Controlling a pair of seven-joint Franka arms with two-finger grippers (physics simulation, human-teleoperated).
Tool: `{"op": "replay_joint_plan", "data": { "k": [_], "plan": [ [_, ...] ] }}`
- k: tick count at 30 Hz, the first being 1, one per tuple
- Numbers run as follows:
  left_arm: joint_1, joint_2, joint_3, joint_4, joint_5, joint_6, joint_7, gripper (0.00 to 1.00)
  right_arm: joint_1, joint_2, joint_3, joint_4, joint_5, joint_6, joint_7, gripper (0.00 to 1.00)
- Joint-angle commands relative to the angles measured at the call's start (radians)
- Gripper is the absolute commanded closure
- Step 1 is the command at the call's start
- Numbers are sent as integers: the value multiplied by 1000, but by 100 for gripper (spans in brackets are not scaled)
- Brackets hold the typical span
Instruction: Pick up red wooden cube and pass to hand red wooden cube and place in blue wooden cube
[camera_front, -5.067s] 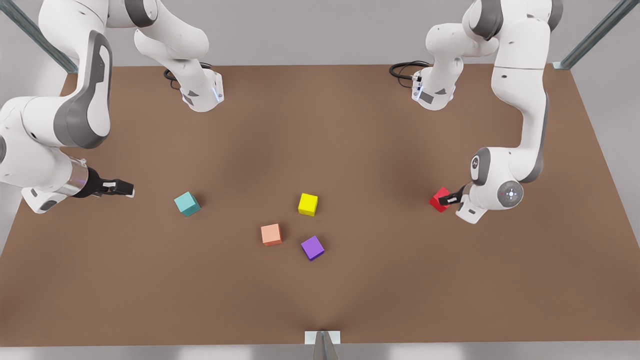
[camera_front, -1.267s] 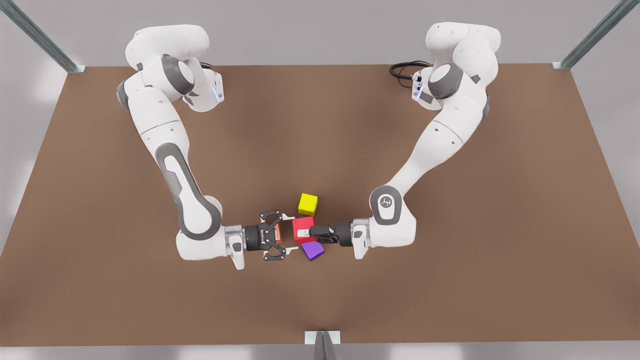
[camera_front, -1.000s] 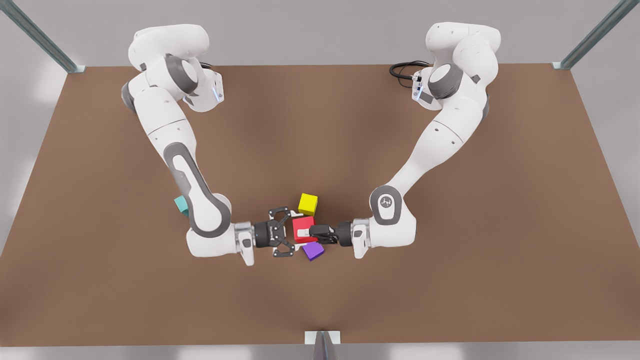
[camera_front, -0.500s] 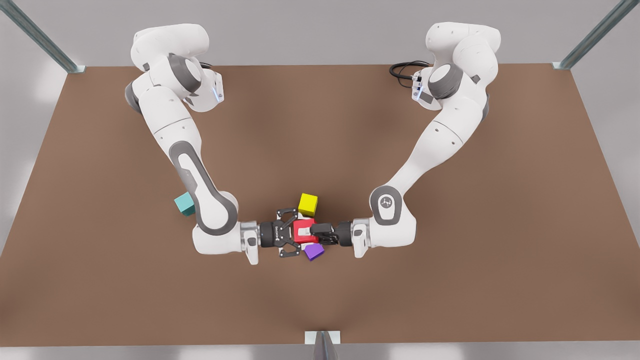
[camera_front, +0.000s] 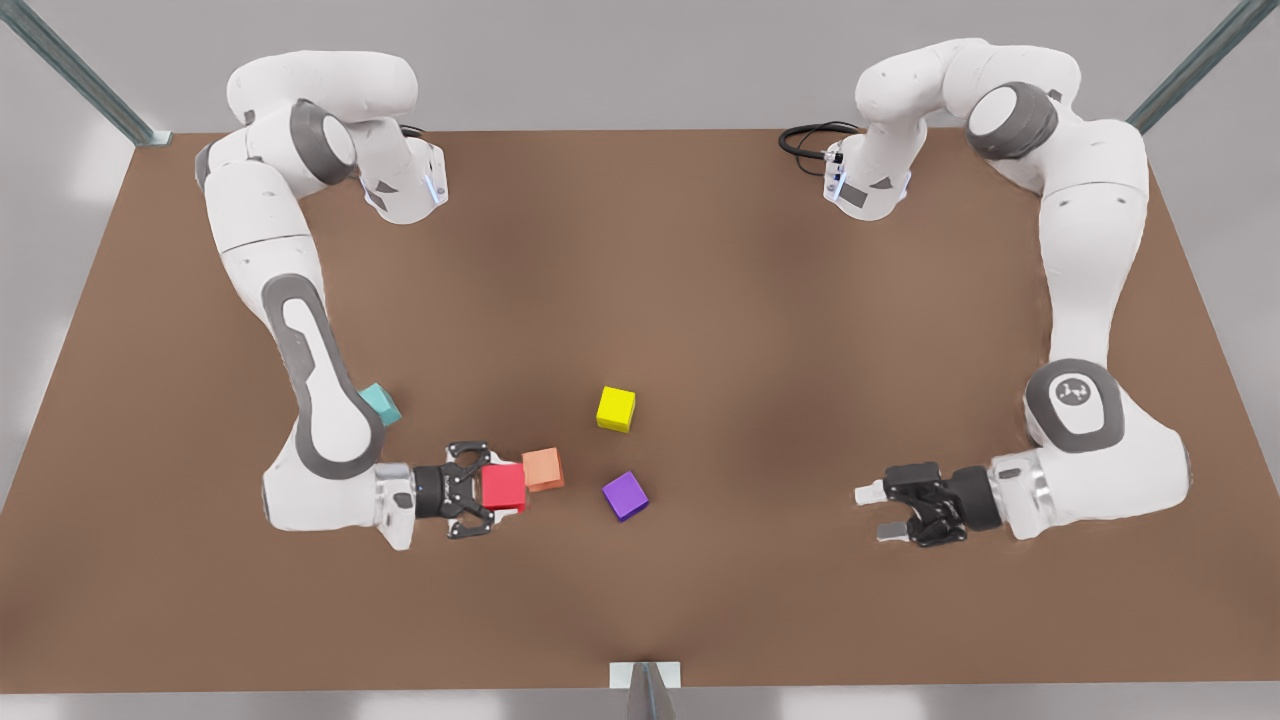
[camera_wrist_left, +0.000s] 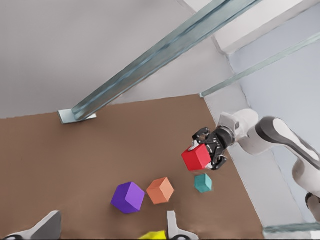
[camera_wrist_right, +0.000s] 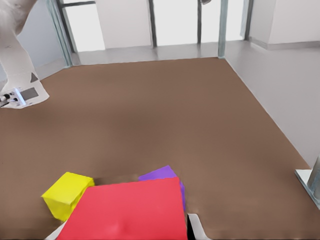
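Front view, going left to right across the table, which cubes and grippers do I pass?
blue wooden cube → red wooden cube held in the right gripper → salmon cube → yellow cube → purple cube → open left gripper

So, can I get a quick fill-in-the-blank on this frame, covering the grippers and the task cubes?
1. The right gripper is shut on the red wooden cube, at the front view's ___.
2. The left gripper holds nothing and its fingers are ___.
3. The blue wooden cube rests on the table, partly hidden behind the ___ arm.
Missing words: left; open; right.
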Motion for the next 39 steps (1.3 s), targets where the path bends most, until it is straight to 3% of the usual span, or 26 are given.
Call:
{"op": "replay_joint_plan", "data": {
  "k": [1,2,5,6,7,8,11,14,16,22,30,39],
  "plan": [
    [-13,-92,-3,-1,627,-502,-264,0,-10,-35,-21,-2,-398,-113,327,48],
    [-53,-152,-3,-7,713,-525,-500,0,-6,-99,-32,-3,-579,-179,499,48],
    [-37,-164,-9,-7,691,-646,-537,0,26,-192,-32,-5,-868,-350,889,48],
    [-139,-340,166,-211,594,-590,-540,0,56,-201,-32,-17,-932,-357,993,48],
    [-473,-552,596,-479,428,-337,-540,0,74,-201,-32,-29,-959,-356,1070,48],
    [-502,-529,623,-453,414,-376,-540,0,77,-201,-32,-45,-988,-350,1119,48],
    [-501,-521,609,-377,395,-465,-537,0,71,-208,-37,-115,-1038,-318,1207,48],
    [-445,-391,626,-179,280,-510,-534,0,60,-251,-57,-209,-1068,-233,1270,45],
    [-467,-379,620,-192,371,-531,-569,0,36,-273,-64,-255,-1078,-164,1270,46],
    [-384,-376,623,-174,295,-536,-717,0,-10,-347,-63,-428,-1075,2,1276,46],
    [-390,-374,620,-177,259,-553,-724,0,-12,-405,-67,-647,-1078,232,1360,46],
    [-396,-374,620,-178,259,-554,-724,0,-30,-485,-69,-824,-1086,339,1360,46]
  ]
}}
